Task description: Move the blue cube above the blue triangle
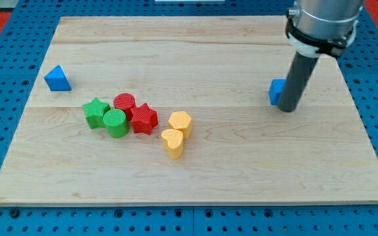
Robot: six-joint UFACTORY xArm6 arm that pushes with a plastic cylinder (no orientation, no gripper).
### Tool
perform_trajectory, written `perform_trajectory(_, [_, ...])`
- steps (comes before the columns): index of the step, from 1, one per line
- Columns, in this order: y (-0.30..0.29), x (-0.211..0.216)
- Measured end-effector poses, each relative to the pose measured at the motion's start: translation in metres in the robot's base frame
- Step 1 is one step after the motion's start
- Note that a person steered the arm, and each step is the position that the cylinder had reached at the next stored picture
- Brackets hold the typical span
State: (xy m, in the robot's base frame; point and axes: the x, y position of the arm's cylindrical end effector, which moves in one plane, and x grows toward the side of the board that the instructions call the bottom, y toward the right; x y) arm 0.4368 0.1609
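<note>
Sitting near bench (195, 177) right edge: blue cube (276, 91), touching tip (287, 109) on its right. Lying near left edge, well apart: blue triangle (57, 78). No pincer showing, just rod.

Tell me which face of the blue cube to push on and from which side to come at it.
Push the blue cube's face toward the view's right, coming from that side, since the blue triangle lies far to the view's left. My tip already sits against that side, hiding part of the cube.
</note>
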Motion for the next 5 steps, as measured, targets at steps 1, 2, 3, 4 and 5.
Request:
perform_trajectory(1, [0.014,-0.009])
perform_trajectory(2, [0.036,-0.014])
perform_trajectory(3, [0.021,-0.034])
perform_trajectory(4, [-0.029,-0.054])
perform_trajectory(5, [-0.084,-0.059])
